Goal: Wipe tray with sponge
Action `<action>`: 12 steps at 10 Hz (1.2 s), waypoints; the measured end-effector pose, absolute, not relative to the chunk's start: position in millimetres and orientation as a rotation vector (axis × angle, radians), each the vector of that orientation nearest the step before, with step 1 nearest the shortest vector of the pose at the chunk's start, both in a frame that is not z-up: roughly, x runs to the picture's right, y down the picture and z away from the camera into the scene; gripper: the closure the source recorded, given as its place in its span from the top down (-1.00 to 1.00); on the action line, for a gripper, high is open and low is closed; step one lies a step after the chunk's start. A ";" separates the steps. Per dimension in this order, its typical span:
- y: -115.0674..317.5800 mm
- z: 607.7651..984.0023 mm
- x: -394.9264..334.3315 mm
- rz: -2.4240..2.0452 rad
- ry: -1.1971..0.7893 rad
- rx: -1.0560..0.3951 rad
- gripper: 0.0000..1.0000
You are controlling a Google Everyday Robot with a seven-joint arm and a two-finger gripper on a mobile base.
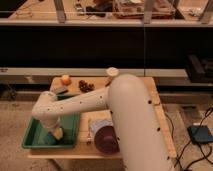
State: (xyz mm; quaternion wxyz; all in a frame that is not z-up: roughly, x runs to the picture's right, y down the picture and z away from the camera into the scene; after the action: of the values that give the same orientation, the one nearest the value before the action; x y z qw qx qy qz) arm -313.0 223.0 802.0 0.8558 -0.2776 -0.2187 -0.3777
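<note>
My white arm bent down at 7 o'clock, gripper (56, 131) low inside the shallow rectangular green plastic tray (35, 141), jaws holding the small blocky yellowish-teal sponge (57, 134).

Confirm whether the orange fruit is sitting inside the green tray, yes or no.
No: the orange fruit sits on the wooden table behind the green tray, while the gripper is down in the tray on the sponge.
</note>
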 end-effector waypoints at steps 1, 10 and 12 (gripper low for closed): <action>218.2 800.4 -327.0 -0.819 -0.477 -0.571 -1.00; 127.7 871.9 -326.8 -0.815 -0.431 -0.559 -1.00; 123.5 880.7 -296.2 -0.778 -0.397 -0.583 -1.00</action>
State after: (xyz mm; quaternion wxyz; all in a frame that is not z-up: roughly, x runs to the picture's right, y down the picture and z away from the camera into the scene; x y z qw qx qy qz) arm -296.2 123.5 880.7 0.8653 -0.2783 -0.1893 -0.3715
